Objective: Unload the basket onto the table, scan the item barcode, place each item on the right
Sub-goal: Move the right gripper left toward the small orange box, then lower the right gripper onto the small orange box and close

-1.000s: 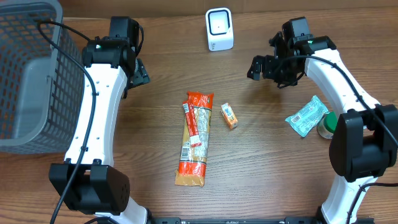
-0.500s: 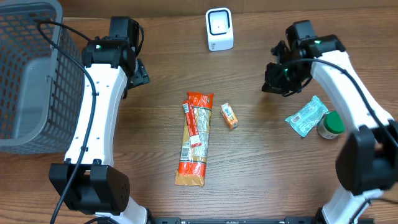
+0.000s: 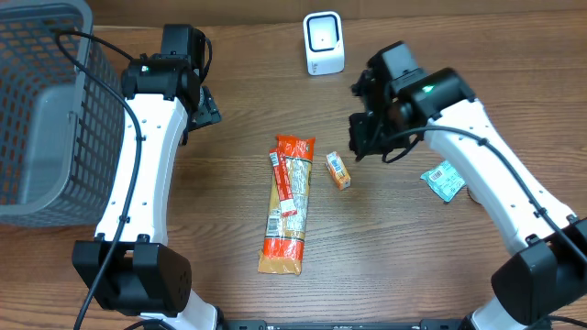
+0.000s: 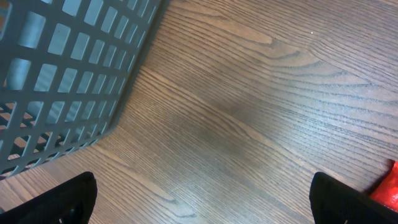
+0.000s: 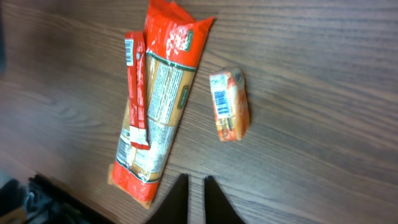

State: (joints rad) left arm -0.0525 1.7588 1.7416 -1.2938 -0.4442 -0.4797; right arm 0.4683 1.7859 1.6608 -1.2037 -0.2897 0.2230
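I am wearing white shells on my left arm (image 3: 158, 137) and right arm (image 3: 495, 179), with black joints (image 3: 179, 46), bases (image 3: 138, 275) and fingers (image 5: 176, 202) showing; black cables (image 3: 138, 151) are trailing along both arms (green lights (image 3: 144, 66) are glowing near the wrists).

On the wooden bench (image 3: 229, 137), a long orange plastic pasta packet (image 3: 287, 203) lies at centre, a small orange cardboard box (image 3: 338, 170) just right of it. A white block-shaped scanner (image 3: 323, 43) stands far behind, a grey plastic mesh basket (image 3: 37, 110) far left, a teal foil pouch (image 3: 440, 181) right.
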